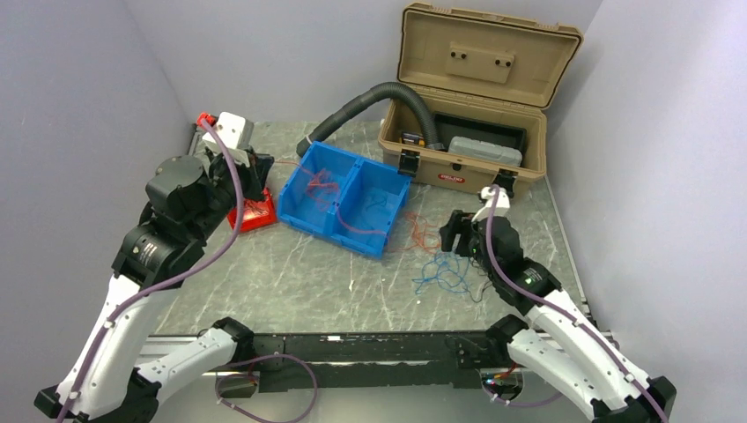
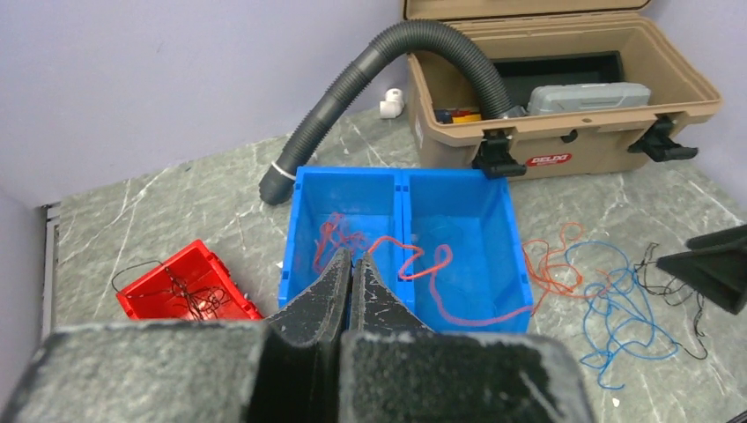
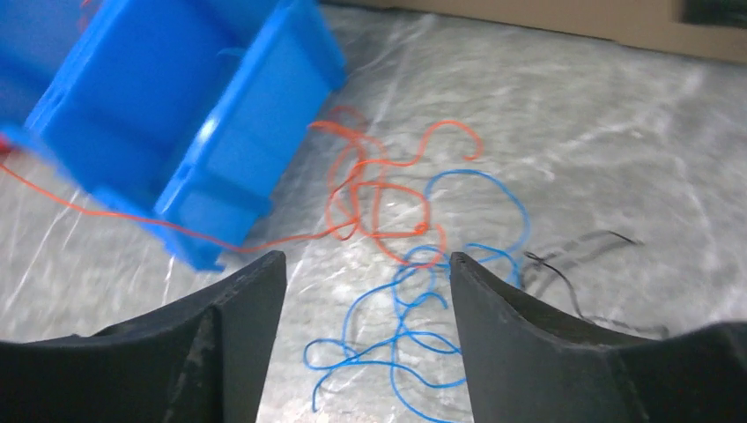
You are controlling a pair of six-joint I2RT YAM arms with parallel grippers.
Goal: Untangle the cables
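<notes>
Plain lavender walls (image 1: 79,79) enclose a grey marbled table (image 1: 299,282).

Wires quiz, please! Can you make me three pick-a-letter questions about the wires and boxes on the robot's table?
1. The tan case has a lid that is: A open, B shut, C gone.
2. The wires in the red bin are: A blue, B black, C red.
3. The blue wires lie: A in the red bin, B in the tan case, C on the table.
Answers: 1 A, the lid stands tilted back. 2 B, thin black strands lie in the red bin. 3 C, they sprawl on the table, outside every box.
</notes>
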